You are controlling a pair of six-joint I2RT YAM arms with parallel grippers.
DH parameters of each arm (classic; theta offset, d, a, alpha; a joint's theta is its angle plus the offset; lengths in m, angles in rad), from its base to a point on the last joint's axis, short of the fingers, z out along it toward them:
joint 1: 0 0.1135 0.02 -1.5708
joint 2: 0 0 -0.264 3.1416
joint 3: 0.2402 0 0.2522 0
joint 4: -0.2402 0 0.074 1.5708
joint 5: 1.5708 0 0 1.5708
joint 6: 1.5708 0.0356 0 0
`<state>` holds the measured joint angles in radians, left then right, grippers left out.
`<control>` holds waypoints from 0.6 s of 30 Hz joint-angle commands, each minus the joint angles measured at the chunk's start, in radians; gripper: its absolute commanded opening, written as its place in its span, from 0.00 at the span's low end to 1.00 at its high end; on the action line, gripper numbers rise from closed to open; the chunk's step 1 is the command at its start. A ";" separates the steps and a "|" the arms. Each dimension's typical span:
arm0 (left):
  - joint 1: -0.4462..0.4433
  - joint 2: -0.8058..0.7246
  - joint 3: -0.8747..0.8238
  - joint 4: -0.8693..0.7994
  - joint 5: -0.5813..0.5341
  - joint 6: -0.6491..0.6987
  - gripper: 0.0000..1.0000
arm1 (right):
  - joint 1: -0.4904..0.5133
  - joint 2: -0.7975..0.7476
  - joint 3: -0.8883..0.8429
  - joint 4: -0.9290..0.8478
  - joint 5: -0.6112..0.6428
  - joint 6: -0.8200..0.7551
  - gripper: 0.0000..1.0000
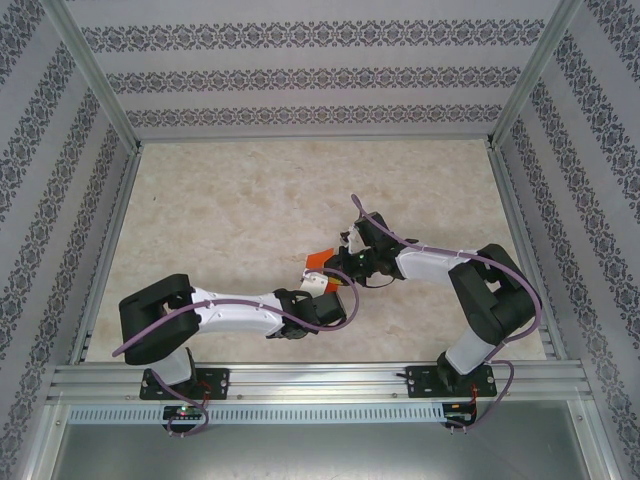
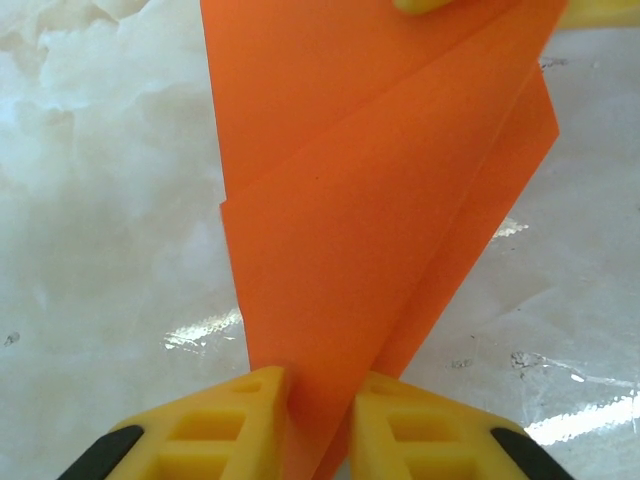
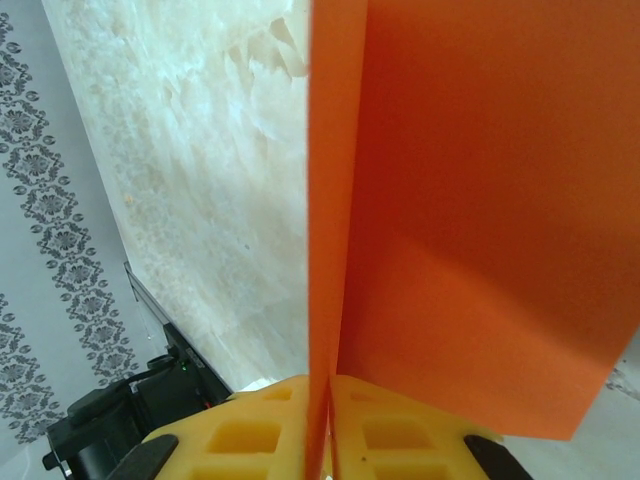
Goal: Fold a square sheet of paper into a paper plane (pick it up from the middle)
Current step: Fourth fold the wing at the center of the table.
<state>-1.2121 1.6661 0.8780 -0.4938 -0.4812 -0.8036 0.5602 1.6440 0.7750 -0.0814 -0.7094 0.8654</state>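
Note:
The square sheet of paper is bright orange, folded into overlapping layers and held up off the marble table between both arms. In the left wrist view the paper fans upward out of my left gripper, whose yellow fingers press on its narrow lower end. My right gripper is shut on a folded edge of the paper, which stands on edge between its pads. In the top view the left gripper and right gripper meet close together at the paper.
The marble tabletop stretches out behind and to both sides of the arms. Patterned walls and aluminium rails frame it. The right gripper's yellow fingertips show at the top of the left wrist view.

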 commanded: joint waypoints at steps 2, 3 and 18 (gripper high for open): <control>-0.012 0.015 0.027 0.009 -0.026 -0.017 0.18 | -0.009 0.004 0.029 -0.014 -0.008 -0.023 0.13; -0.012 0.014 0.026 0.012 -0.026 -0.019 0.18 | -0.010 0.004 0.029 -0.017 -0.007 -0.026 0.13; 0.072 -0.123 -0.142 0.259 0.178 0.001 0.08 | -0.028 -0.075 0.037 -0.097 0.013 -0.100 0.33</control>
<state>-1.1770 1.5921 0.7753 -0.3672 -0.3958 -0.8169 0.5472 1.6180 0.7887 -0.1452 -0.7082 0.8097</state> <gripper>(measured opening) 0.085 0.316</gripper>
